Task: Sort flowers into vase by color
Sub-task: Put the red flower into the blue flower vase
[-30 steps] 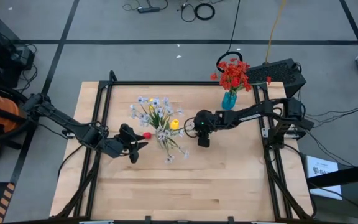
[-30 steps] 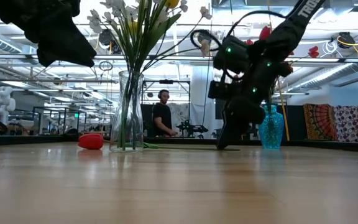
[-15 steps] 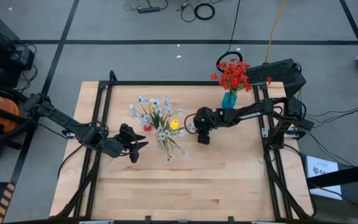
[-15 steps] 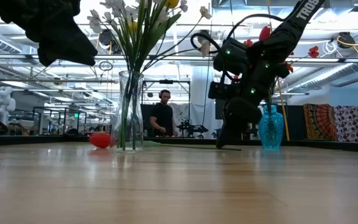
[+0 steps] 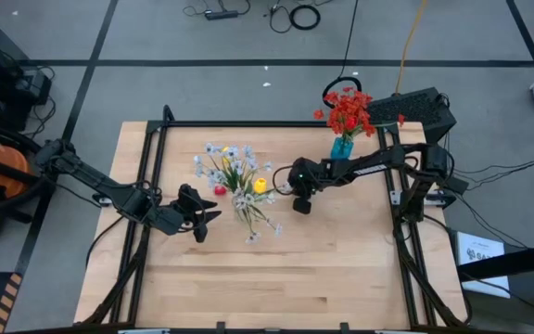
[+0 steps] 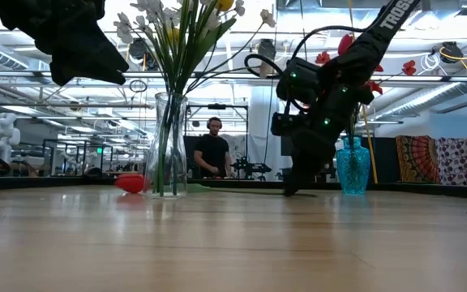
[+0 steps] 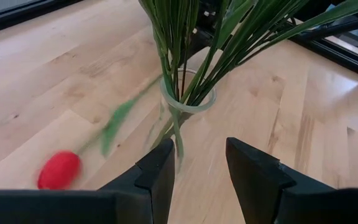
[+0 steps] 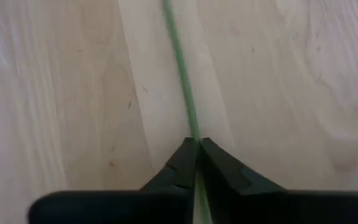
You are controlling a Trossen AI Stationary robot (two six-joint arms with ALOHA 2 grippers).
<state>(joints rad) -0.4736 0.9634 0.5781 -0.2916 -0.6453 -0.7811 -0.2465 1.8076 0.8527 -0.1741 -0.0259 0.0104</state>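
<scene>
A red tulip point(image 5: 219, 190) lies on the table, its bud point(image 6: 132, 182) beside a clear glass vase point(image 6: 169, 146) that holds white-bluish sprays and a yellow bud point(image 5: 260, 186). Its thin green stalk point(image 8: 182, 68) runs along the wood to my right gripper point(image 5: 297, 205), which is shut on it. The teal vase point(image 5: 342, 148) stands at the far right with red blossoms in it. My left gripper point(image 7: 199, 165) hovers open on the near-left side of the glass vase point(image 7: 188, 102), touching nothing. My right gripper pinches the red tulip's green stalk point(image 8: 193, 132) between its two fingertips, well away from the bud. The fingers come from above, pointing down, one on each side of the stalk. The stalk point(image 6: 225, 190) and bud lie on the table.
Black rails point(image 5: 156, 158) frame the table's left, far and right sides. Bare wood point(image 5: 276, 278) fills the near half. Beyond the table, in the low view, a person point(image 6: 212, 154) stands in the room.
My right gripper has come down to the table and shifted a little to the right. The red tulip has slid along the table with it, and its bud has come closer to the glass vase.
</scene>
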